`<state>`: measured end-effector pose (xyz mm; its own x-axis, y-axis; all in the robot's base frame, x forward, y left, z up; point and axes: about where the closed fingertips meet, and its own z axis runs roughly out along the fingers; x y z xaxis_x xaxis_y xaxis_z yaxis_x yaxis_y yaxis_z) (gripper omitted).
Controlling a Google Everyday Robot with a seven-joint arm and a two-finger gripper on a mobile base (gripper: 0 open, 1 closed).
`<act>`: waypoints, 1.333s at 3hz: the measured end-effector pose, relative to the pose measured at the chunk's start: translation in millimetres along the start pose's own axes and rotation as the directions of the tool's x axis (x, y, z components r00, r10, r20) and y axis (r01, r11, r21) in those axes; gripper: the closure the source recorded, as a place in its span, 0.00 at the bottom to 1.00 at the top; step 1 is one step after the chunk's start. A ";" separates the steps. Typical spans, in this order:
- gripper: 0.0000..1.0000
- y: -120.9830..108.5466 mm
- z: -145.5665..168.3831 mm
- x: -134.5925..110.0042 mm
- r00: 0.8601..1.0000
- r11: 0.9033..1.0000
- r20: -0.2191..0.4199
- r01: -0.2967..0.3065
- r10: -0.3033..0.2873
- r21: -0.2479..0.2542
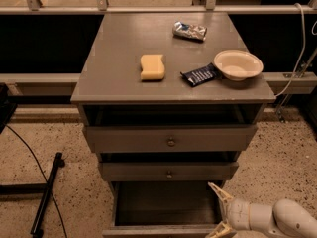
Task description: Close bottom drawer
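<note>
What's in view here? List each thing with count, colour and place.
cabinet: one, grey, centre
top drawer: one, grey, under the cabinet top
middle drawer: one, grey, below that
bottom drawer: one, grey, lowest, pulled open
sponge: one, yellow, cabinet top, middle
bowl: one, cream, cabinet top, right
snack packet: one, dark blue, left of the bowl
foil packet: one, silver, cabinet top, rear
cable: one, black, floor, left
arm: one, white, bottom right
gripper: one, tan jaws spread open, by the bottom drawer's right side
</note>
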<state>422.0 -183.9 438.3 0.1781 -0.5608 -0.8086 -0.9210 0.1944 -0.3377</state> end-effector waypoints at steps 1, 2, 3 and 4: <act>0.00 2.3 3.7 1.2 1.000 1.000 -0.002 -0.003 0.003 -0.023; 0.00 19.0 26.9 45.9 0.999 0.993 -0.032 -0.019 0.016 -0.119; 0.16 46.5 46.1 102.9 0.997 0.973 -0.075 -0.029 0.012 -0.228; 0.40 64.7 57.6 142.1 0.996 0.962 -0.090 -0.036 0.012 -0.269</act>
<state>407.7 -204.7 273.8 0.1348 -0.6289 -0.7657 -0.9861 -0.0095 -0.1658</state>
